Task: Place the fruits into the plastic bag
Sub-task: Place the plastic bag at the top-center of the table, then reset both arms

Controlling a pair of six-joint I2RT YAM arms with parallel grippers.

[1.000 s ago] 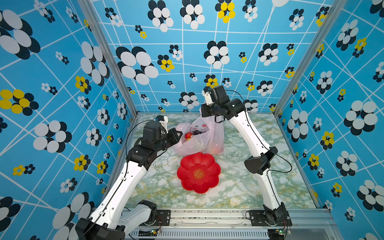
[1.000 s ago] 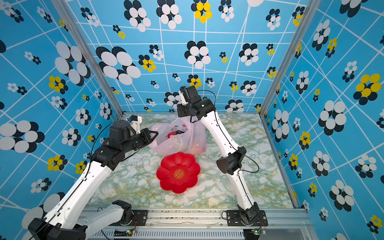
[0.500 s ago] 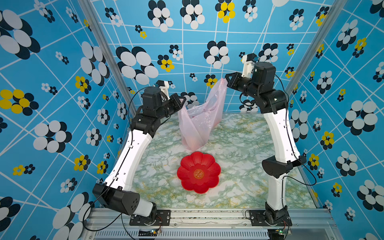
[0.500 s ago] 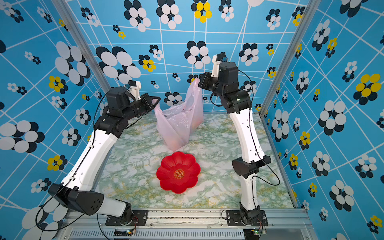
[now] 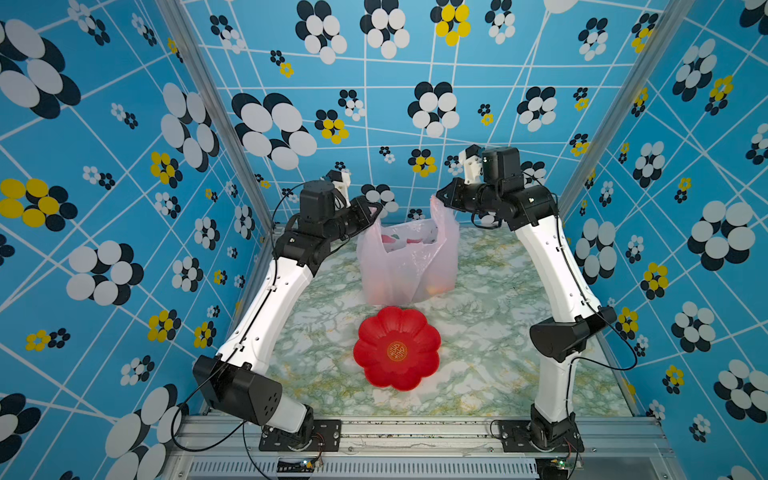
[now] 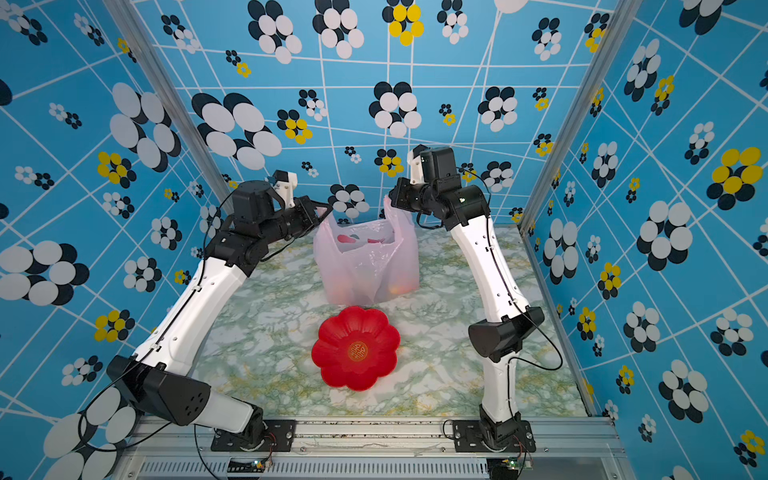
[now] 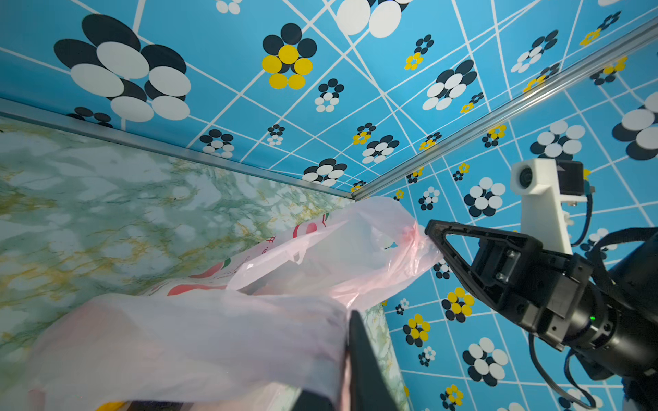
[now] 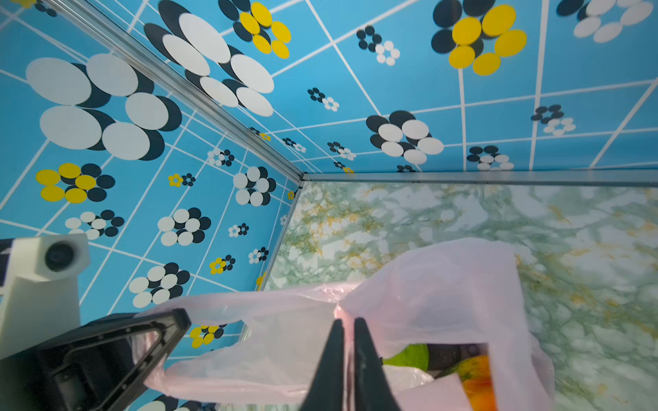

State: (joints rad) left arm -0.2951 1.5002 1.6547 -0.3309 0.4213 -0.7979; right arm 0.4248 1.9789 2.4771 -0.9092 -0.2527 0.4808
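We are looking at a green-and-white marbled tabletop [image 5: 490, 332]. A pale-pink plastic bag [image 5: 405, 266] is standing on it toward the back, and a red flower-shaped plate [image 5: 397, 349] is lying flat just in front of the bag, nearer the front rail.

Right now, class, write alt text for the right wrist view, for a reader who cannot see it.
The right gripper, fingers nearly together, meets a handle loop of the pale-pink plastic bag, whose open mouth shows green and orange fruits inside. The left gripper is at the other loop; behind are a green marble table and blue flowered walls.
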